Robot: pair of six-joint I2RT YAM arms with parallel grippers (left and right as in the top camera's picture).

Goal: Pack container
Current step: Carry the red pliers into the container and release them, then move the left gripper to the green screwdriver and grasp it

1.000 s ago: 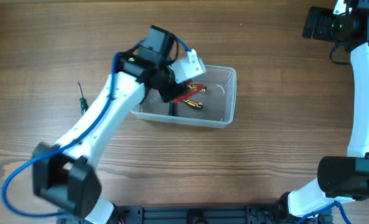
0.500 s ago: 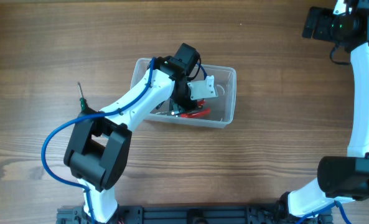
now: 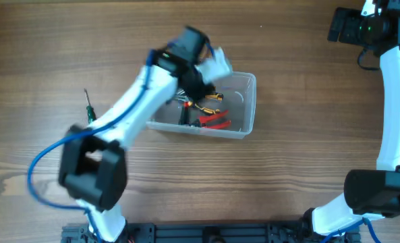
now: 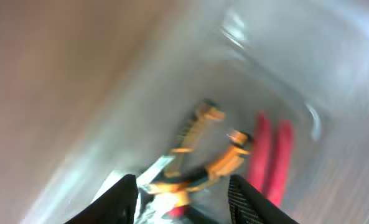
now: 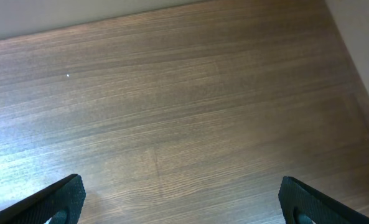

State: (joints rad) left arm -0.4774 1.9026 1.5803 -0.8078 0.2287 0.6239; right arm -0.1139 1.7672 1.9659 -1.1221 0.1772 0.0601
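Left gripper (image 4: 183, 200) is hanging open, fingers (image 4: 123, 200) spread with nothing between them, directly above the interior of the container (image 3: 249, 111). Orange-handled pliers (image 4: 203, 149) and red-handled pliers (image 4: 271, 155) are lying inside it. The container is sitting mid-table (image 3: 287, 175). Right gripper (image 5: 181, 202) is hanging open over bare wood, well apart.

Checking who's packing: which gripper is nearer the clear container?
Left. The left gripper hangs over the container, just above the tools inside; the right gripper is far off, toward the far right corner of the table.
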